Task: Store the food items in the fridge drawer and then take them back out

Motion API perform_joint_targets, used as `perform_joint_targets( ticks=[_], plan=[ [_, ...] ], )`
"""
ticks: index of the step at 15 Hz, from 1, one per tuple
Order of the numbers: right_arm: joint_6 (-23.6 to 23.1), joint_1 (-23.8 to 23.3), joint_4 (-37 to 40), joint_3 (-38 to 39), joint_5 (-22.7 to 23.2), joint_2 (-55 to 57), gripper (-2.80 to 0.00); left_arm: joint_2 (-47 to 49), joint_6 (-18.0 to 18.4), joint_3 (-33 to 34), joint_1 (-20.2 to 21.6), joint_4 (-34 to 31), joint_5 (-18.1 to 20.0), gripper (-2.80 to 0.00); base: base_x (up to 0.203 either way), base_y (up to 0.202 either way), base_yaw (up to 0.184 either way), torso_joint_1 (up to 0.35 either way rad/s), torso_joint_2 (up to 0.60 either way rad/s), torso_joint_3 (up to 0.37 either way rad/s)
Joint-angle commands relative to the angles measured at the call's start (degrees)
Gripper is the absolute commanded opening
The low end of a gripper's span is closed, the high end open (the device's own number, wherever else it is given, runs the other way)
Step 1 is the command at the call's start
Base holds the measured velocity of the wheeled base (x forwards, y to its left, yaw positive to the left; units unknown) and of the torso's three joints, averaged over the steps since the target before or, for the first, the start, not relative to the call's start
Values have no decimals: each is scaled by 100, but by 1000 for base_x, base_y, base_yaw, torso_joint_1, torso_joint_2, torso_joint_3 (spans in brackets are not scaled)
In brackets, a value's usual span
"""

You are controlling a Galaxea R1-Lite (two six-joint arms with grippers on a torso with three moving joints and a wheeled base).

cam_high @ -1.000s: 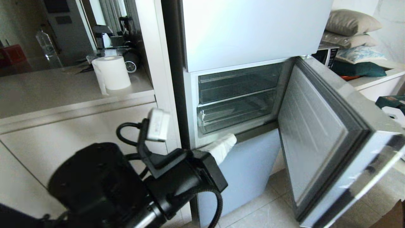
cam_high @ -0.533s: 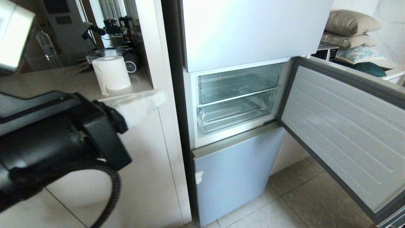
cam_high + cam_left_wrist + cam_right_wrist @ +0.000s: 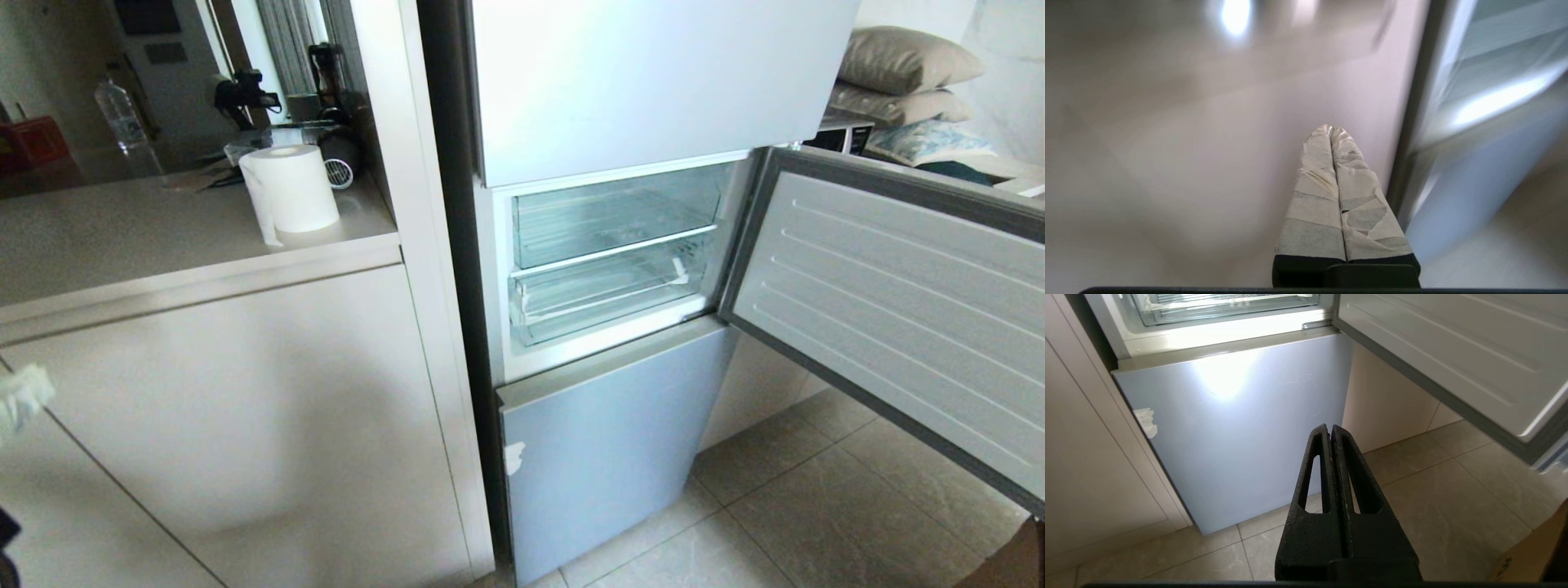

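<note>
Door (image 3: 890,302) swung wide at right of the head frame, so next is pulling the drawer (image 3: 600,296), mid-frame, the lower and shallower clear one w/ white front strip, shut flush in the fridge. No food in any view (can't say where it sits). Left gripper (image 3: 1331,130), taped fingers pressed together, empty, at far left edge. Right gripper (image 3: 1329,428) also closed, empty, in front of the fridge's lower door. Judgement: part the fingers first, hook under the strip's centre, pull straight out.
</note>
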State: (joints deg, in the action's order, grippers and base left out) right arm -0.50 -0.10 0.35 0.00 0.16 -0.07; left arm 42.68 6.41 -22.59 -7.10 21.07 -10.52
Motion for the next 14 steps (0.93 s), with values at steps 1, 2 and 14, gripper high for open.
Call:
perform_joint_targets(
  ticks=[1,2,14],
  plan=[
    [-3,1,-8,0,2,7,-280,-781,139,1481,499,-33,45,-280,0,0,0,0,0,0],
    [-4,1,-9,0,12,7,-280,-1113,195,1939,565,-118,123,-280,0,0,0,0,0,0],
    [-20,1,-9,0,18,7,-280,-4259,-386,1995,710,-2775,1061,-280,0,0,0,0,0,0]
  ],
)
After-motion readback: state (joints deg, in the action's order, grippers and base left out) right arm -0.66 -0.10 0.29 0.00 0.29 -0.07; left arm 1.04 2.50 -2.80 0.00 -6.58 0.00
